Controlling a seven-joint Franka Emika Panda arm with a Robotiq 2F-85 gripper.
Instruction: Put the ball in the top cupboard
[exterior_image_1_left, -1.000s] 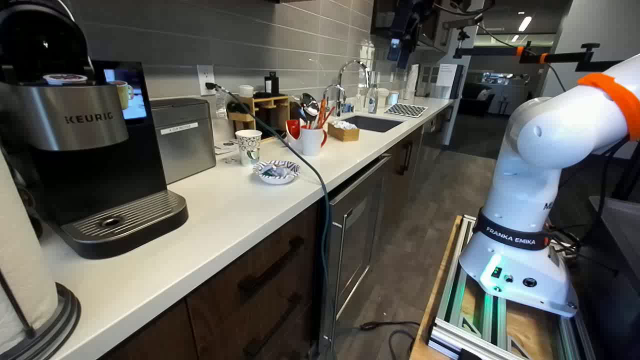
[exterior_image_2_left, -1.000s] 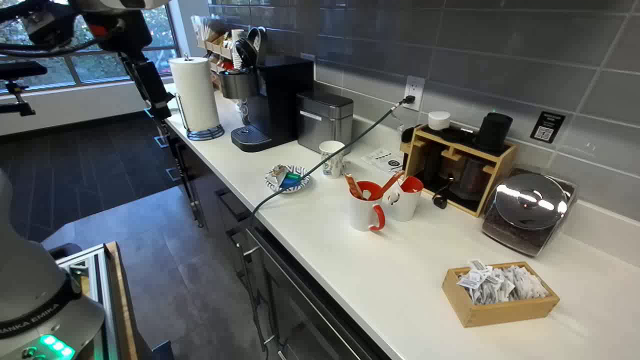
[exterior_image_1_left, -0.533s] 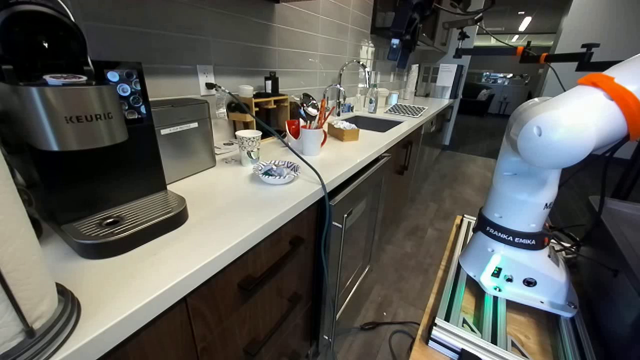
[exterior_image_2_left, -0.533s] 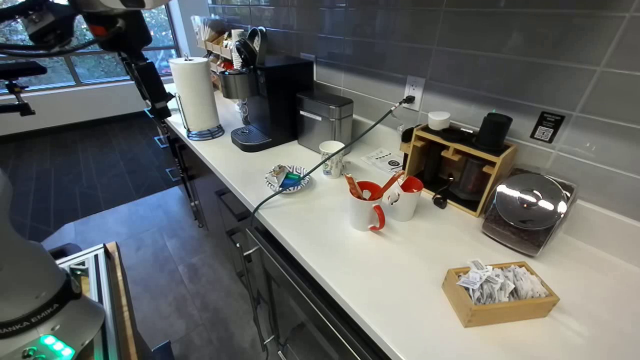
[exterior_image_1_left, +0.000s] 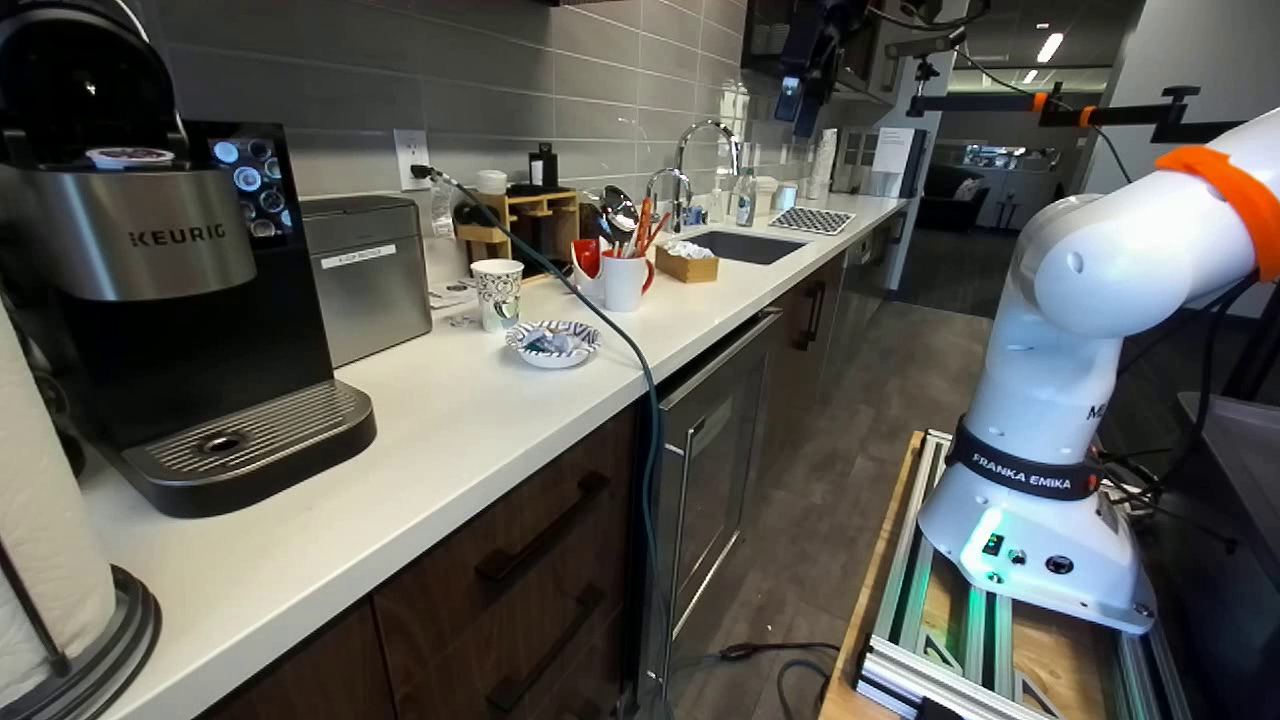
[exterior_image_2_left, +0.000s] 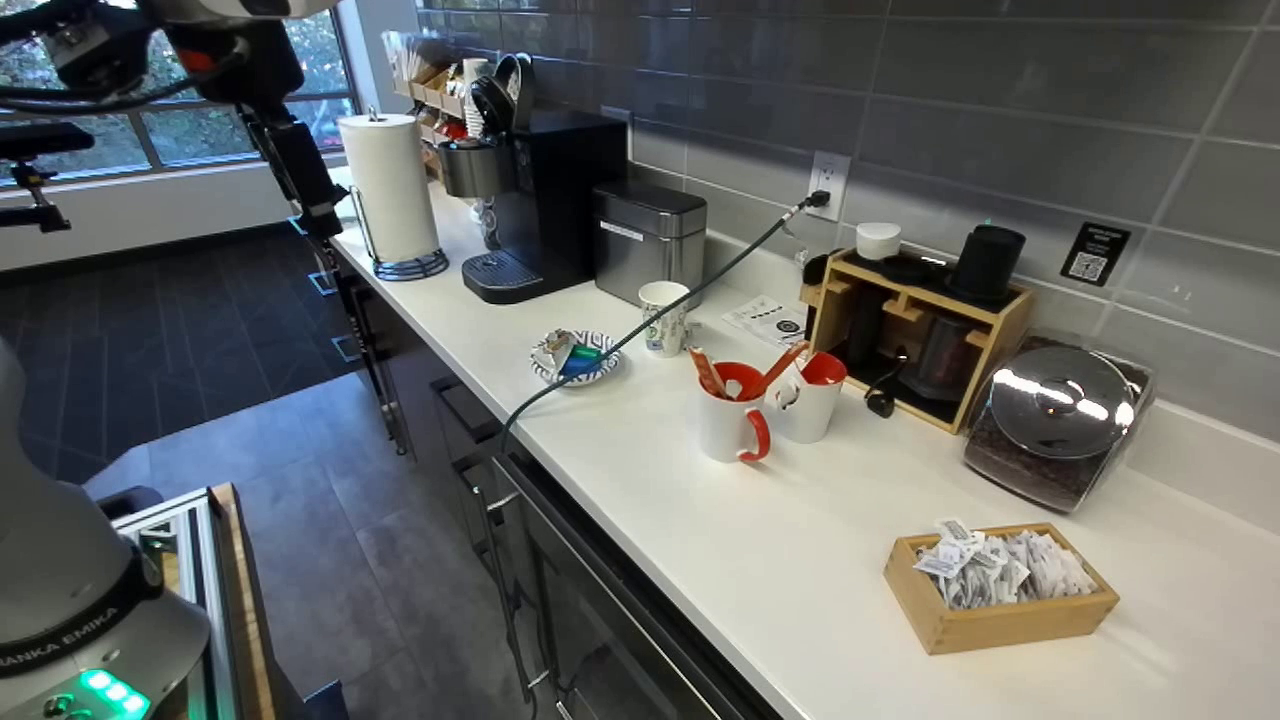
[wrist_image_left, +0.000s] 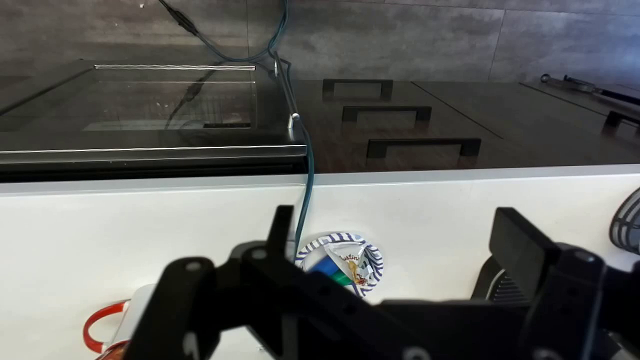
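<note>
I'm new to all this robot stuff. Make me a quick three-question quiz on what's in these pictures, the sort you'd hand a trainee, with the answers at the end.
1. True or false: in the wrist view, the pincer stands open.
2. Pick one. In the wrist view, the handle of the mug is: A) blue; B) red; C) green.
3. Fill the gap: in both exterior views, a dark cable is plugged into an electrical ____ and hangs down past the front of the counter.

Key:
1. True; its fingers are well apart and grip nothing.
2. B.
3. The missing word is outlet.
</note>
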